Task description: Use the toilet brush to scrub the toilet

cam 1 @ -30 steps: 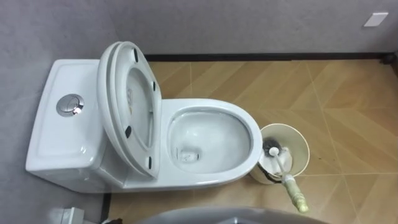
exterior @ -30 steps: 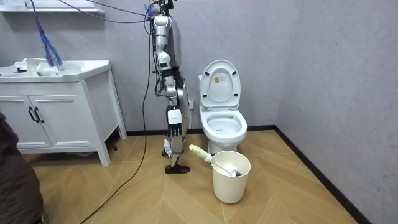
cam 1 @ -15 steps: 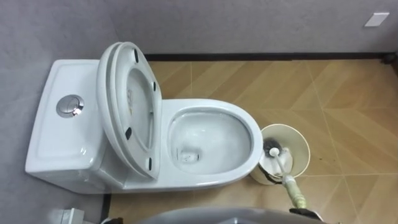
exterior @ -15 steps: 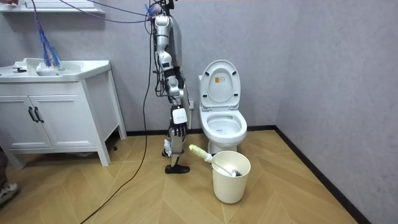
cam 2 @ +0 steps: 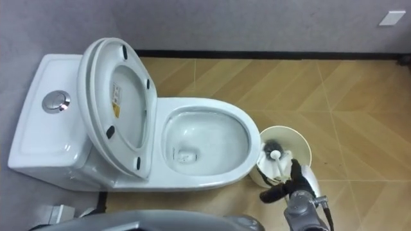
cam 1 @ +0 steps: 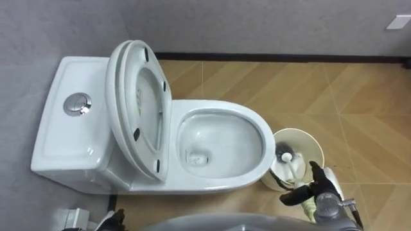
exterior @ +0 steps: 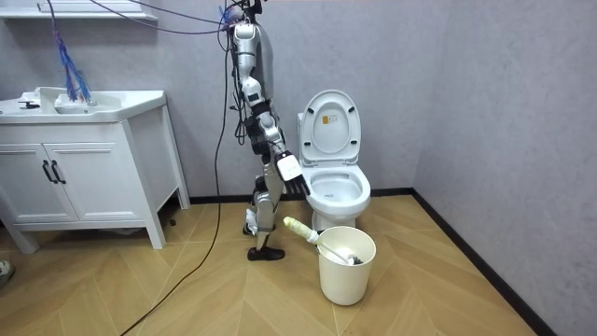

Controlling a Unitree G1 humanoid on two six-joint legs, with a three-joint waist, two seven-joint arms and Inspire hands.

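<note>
Right hand (cam 1: 316,190) newly raised, one brush (cam 1: 289,163), one bucket (cam 1: 316,149), one toilet (cam 1: 212,110)

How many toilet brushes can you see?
1. The toilet brush leans in the bucket on the floor beside the toilet. The bucket's bottom is partly hidden.

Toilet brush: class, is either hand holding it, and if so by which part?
Nothing is held. The toilet brush stands in its bucket; the right hand hovers open above it, clearly apart in the room view.

Soft, even light throughout; faint sheen on the toilet (cam 1: 221,110); shadows weak beside the bucket (cam 1: 309,145).
</note>
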